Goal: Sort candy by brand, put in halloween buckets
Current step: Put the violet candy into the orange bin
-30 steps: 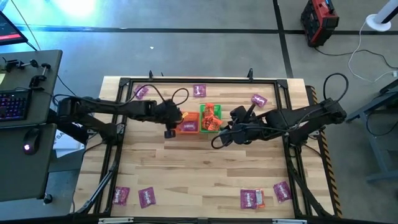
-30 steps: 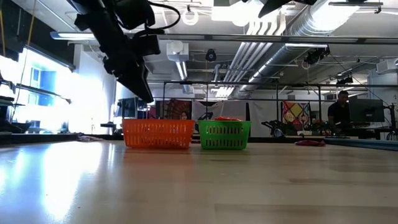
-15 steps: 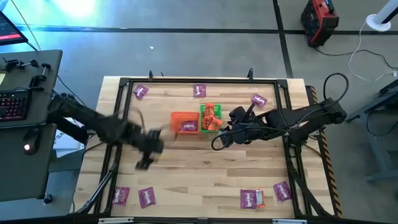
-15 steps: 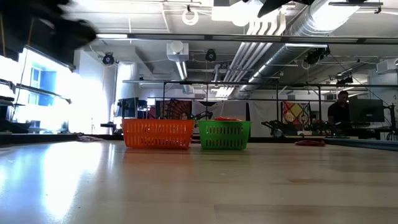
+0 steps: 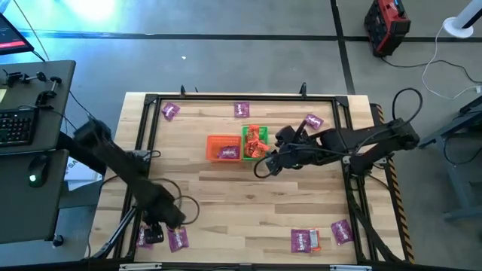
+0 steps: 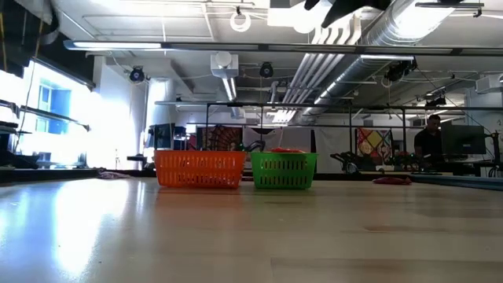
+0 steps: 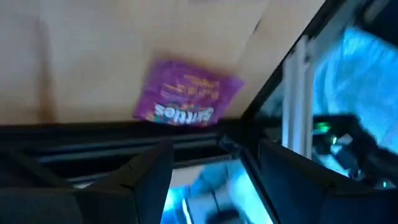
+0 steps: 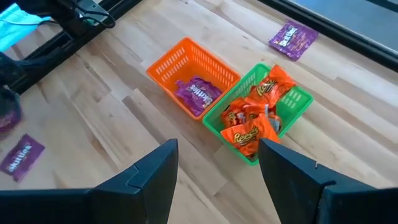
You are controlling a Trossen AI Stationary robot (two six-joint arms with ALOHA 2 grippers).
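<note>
The orange bucket (image 5: 224,148) holds a purple packet (image 8: 198,92). The green bucket (image 5: 255,143) beside it is piled with orange-red packets (image 8: 249,134). Both buckets stand on the table, a little toward its far edge. My left gripper (image 5: 153,235) hovers open at the near left corner, over two purple packets; one of them (image 7: 186,93) lies flat just beyond its fingers (image 7: 155,180). My right gripper (image 5: 263,164) hangs open above the table, near the green bucket's near right side, with nothing between its fingers (image 8: 158,177).
Loose purple packets lie along the far edge (image 5: 171,111) (image 5: 241,110) (image 5: 313,121) and at the near right (image 5: 303,240) (image 5: 342,231), one with an orange-red packet (image 5: 315,242) beside it. A black metal frame (image 5: 143,150) runs round the table. A person (image 6: 428,141) sits far behind it.
My left gripper has swung fast from beside the orange bucket toward the table's near left corner, turning as it went, and now stands low over the purple packets there. My right gripper has stayed by the green bucket.
</note>
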